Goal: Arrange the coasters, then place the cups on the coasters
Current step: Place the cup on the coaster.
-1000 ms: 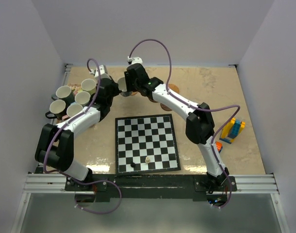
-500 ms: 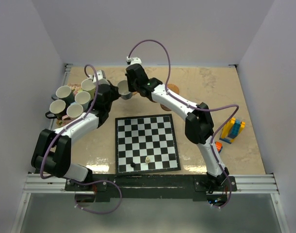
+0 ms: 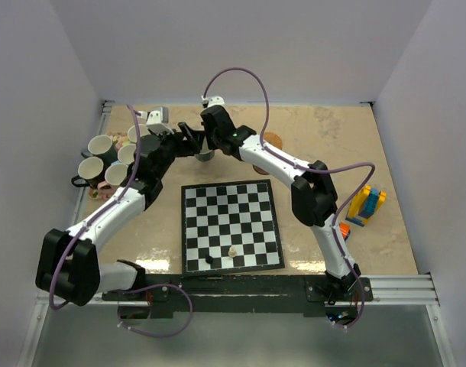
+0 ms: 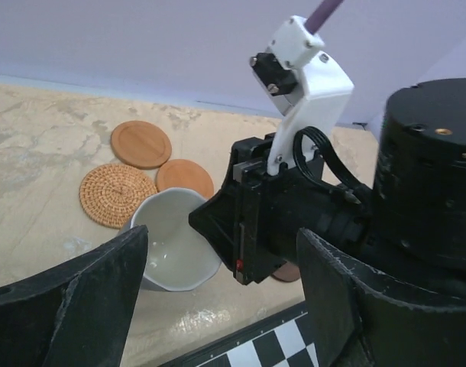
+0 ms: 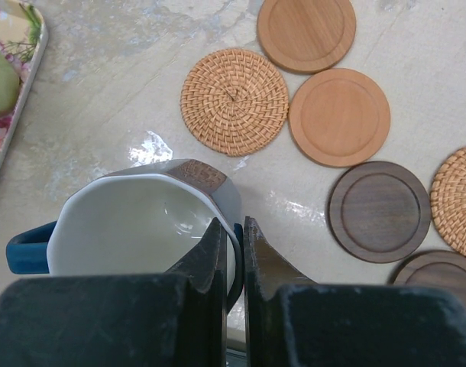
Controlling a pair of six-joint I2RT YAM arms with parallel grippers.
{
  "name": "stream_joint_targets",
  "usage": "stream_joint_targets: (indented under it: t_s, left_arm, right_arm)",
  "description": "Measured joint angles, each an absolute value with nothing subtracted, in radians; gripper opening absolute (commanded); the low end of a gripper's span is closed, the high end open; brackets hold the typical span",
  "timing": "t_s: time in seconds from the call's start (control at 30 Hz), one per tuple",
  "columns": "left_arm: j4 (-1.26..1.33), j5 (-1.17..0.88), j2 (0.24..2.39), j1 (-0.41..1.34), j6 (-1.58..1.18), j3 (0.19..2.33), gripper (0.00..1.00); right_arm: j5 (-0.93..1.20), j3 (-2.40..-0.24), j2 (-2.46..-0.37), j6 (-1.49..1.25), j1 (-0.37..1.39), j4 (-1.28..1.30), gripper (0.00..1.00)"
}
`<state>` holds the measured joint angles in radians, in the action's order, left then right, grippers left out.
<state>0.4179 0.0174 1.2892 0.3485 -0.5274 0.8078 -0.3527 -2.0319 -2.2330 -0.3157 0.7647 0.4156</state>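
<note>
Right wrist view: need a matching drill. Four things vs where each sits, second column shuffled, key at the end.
Things
1. cup
2. whole woven coaster
3. whole dark coaster
4. floral mat

Places
A. cut off at the frame's left edge
B. right of the cup, below a light wooden coaster
C. rim clamped by the right gripper
D. above the cup, left of that wooden coaster

Pairs: 1-C, 2-D, 3-B, 4-A
</note>
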Motion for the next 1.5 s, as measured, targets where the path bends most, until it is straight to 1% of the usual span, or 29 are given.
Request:
stream_joint_targets:
  t_s: [0.13,0.3,0.37,0.6,0.83,0.93,1.07,1.17,1.4,1.5]
  left_arm:
    - [0.324,-0.077,1.253,0.312,-0.467,0.831,0.85]
    - [0.203,-0.231,1.251,0.172,-0.406,0.833,0.86]
    - [0.149,-0.27,1.258,0.143,-0.371,0.844,0.86]
    - [0.067,-0.457,1.304,0.147,-0.28,0.898,0.86]
    - [0.03,-0.457,1.361,0.181,-0.247,0.945,0.79]
    - [0.014,-0.424,1.383,0.207,-0.241,0.955,0.71]
    - [0.001,-0.378,1.395,0.241,-0.224,0.965,0.65]
    - [-0.006,-0.339,1.402,0.261,-0.216,0.974,0.55]
    - [-0.019,-0.263,1.421,0.292,-0.197,0.978,0.21]
    - [-0.015,-0.242,1.422,0.303,-0.197,0.978,0.0]
  right_arm:
    - [-0.348,-1.991,-2.21,-0.271,0.764,0.41,0.0]
    - [-0.3,-1.897,-2.131,-0.197,0.764,0.416,0.0]
    - [-0.272,-1.863,-2.086,-0.171,0.764,0.418,0.0]
    - [-0.206,-1.822,-1.977,-0.113,0.765,0.417,0.0]
    - [-0.187,-1.804,-1.967,-0.073,0.773,0.419,0.0]
    - [-0.192,-1.787,-1.967,-0.059,0.782,0.425,0.0]
    - [-0.203,-1.78,-1.968,-0.051,0.797,0.435,0.0]
    - [-0.215,-1.78,-1.968,-0.05,0.807,0.434,0.0]
    - [-0.228,-1.78,-1.968,-0.054,0.821,0.432,0.0]
    - [-0.241,-1.78,-1.971,-0.065,0.825,0.427,0.0]
